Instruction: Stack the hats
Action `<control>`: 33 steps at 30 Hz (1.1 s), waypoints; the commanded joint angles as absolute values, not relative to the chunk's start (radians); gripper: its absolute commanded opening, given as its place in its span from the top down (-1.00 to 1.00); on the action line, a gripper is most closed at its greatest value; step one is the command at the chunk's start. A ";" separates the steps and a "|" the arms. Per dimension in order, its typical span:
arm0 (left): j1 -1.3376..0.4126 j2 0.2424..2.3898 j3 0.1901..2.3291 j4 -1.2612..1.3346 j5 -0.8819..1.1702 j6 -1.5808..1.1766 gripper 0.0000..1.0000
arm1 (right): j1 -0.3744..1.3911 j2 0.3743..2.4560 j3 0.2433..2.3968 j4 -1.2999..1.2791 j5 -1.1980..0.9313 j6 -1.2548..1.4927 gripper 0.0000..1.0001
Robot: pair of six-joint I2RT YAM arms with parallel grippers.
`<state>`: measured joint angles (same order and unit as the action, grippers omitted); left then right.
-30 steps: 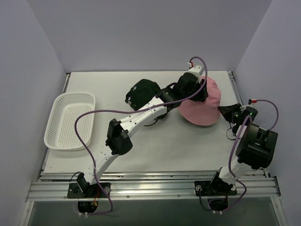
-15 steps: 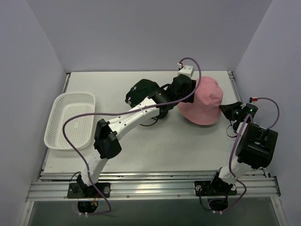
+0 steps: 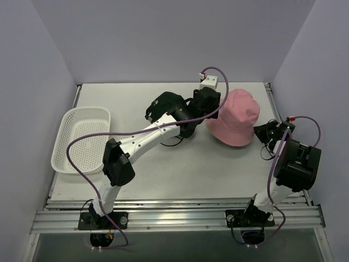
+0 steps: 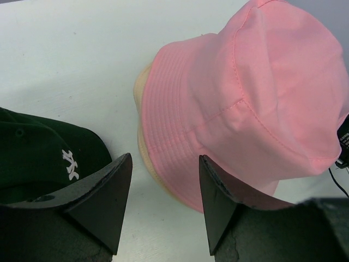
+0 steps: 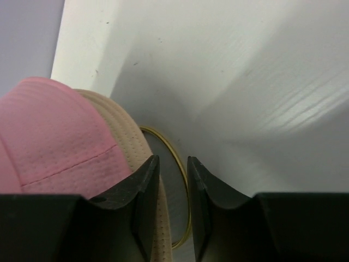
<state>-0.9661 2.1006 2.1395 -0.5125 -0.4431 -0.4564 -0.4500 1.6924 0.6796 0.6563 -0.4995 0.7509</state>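
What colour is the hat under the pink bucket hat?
Beige: the lower hat peeks under the pink bucket hat, clearest in the left wrist view.

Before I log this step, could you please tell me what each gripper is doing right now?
Left gripper: open, holding nothing.
Right gripper: slightly open, holding nothing.

The bucket hat point(image 3: 235, 117) is pink, the lower hat point(image 5: 121, 131) beige, the cap point(image 4: 32, 147) dark green with white lettering.
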 commanded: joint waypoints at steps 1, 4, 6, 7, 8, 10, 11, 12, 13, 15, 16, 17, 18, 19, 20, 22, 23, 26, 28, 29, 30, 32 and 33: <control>-0.968 2.114 2.148 -0.499 -0.463 -0.451 -0.21 | -0.449 1.628 0.735 0.574 -0.437 0.712 0.50; -0.973 2.129 2.144 -0.483 -0.462 -0.468 -0.21 | -0.453 1.556 0.745 0.511 -0.405 0.693 0.49; -0.976 2.149 2.146 -0.483 -0.468 -0.486 -0.21 | -0.465 1.510 0.749 0.473 -0.397 0.687 0.50; -0.980 2.160 2.145 -0.480 -0.469 -0.491 -0.20 | -0.469 1.497 0.750 0.465 -0.399 0.687 0.50; -0.983 2.166 2.143 -0.473 -0.471 -0.498 -0.21 | -0.472 1.477 0.750 0.451 -0.400 0.686 0.50; -0.989 2.177 2.143 -0.469 -0.477 -0.505 -0.20 | -0.477 1.462 0.755 0.437 -0.405 0.680 0.50; -0.994 2.184 2.141 -0.465 -0.479 -0.509 -0.20 | -0.477 1.451 0.755 0.437 -0.417 0.681 0.50; -0.997 2.189 2.140 -0.463 -0.480 -0.517 -0.20 | -0.477 1.447 0.755 0.436 -0.426 0.681 0.50; -0.999 2.195 2.137 -0.462 -0.483 -0.523 -0.20 | -0.479 1.442 0.755 0.434 -0.434 0.681 0.50; -1.002 2.203 2.131 -0.454 -0.486 -0.540 -0.20 | -0.483 1.424 0.758 0.425 -0.440 0.681 0.50; -1.002 2.213 2.128 -0.451 -0.485 -0.546 -0.20 | -0.494 1.417 0.758 0.417 -0.443 0.678 0.49; -1.003 2.218 2.126 -0.443 -0.488 -0.555 -0.20 | -0.503 1.407 0.764 0.408 -0.452 0.677 0.50; -1.005 2.224 2.125 -0.437 -0.489 -0.558 -0.20 | -0.511 1.399 0.768 0.399 -0.459 0.675 0.49; -1.005 2.235 2.126 -0.433 -0.489 -0.560 -0.20 | -0.531 1.384 0.772 0.388 -0.468 0.672 0.50; -1.005 2.241 2.129 -0.433 -0.492 -0.566 -0.20 | -0.541 1.375 0.775 0.384 -0.482 0.672 0.50; -1.005 2.258 2.132 -0.430 -0.494 -0.574 -0.21 | -0.557 1.341 0.781 0.362 -0.485 0.669 0.50; -1.005 2.261 2.137 -0.425 -0.494 -0.577 -0.20 | -0.560 1.332 0.785 0.354 -0.485 0.660 0.49; -1.005 2.273 2.141 -0.414 -0.483 -0.581 -0.21 | -0.568 1.310 0.801 0.334 -0.489 0.654 0.49; -1.005 2.293 2.155 -0.422 -0.488 -0.587 -0.21 | -0.569 1.298 0.807 0.330 -0.494 0.652 0.49; -1.005 2.299 2.169 -0.425 -0.491 -0.589 -0.20 | -0.569 1.293 0.808 0.325 -0.495 0.647 0.49; -1.005 2.306 2.172 -0.428 -0.492 -0.591 -0.21 | -0.569 1.289 0.810 0.321 -0.492 0.646 0.49; -1.005 2.306 2.168 -0.426 -0.500 -0.595 -0.20 | -0.571 1.278 0.811 0.319 -0.491 0.641 0.49; -1.005 2.295 2.155 -0.426 -0.506 -0.597 -0.20 | -0.569 1.276 0.816 0.315 -0.491 0.638 0.49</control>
<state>-1.0035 2.3013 2.1269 -0.4595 -0.4744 -0.5762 -0.5663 1.3098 0.7773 0.3347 -0.4717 0.6632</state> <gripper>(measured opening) 0.603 0.254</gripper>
